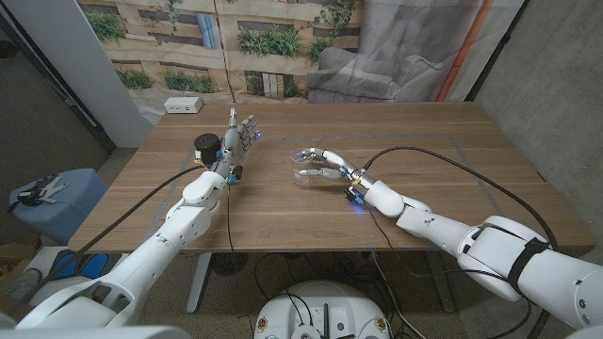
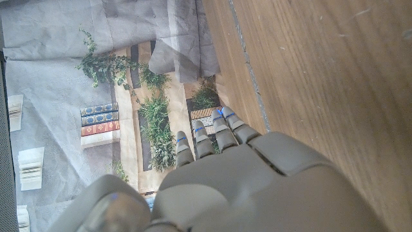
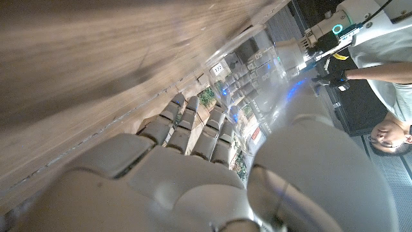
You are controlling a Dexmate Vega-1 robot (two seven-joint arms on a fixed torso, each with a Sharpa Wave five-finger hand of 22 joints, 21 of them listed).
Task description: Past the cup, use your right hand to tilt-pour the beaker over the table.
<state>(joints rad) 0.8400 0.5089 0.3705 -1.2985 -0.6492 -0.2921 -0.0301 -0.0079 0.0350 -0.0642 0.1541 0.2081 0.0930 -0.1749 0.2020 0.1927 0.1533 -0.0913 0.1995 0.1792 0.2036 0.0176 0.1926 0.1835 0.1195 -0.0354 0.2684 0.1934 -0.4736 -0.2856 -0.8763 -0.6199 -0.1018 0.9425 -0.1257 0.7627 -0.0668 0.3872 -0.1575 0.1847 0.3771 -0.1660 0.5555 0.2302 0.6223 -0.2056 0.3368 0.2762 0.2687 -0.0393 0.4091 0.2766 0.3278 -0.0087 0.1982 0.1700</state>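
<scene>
Glass, clear and pale, made up the beaker [image 1: 307,166], which was held upright in the right hand [image 1: 325,168] near the middle of the worktop [image 1: 452,155], its mouth turned up. We saw that hand's fingers [image 1: 318,173] curled round the beaker from the right, holding it just over the wood; whether the glass touched the surface we could not tell. We saw the left hand [image 1: 240,137] standing on its edge to the left, fingers straight and apart, holding nothing, with a dark cup [image 1: 206,147] just beside it on its outer side. Bare wood stretched wide to the right of the beaker and toward the far edge, and between the two hands lay an open strip. A white box [image 1: 183,105] sat on the far left corner.
</scene>
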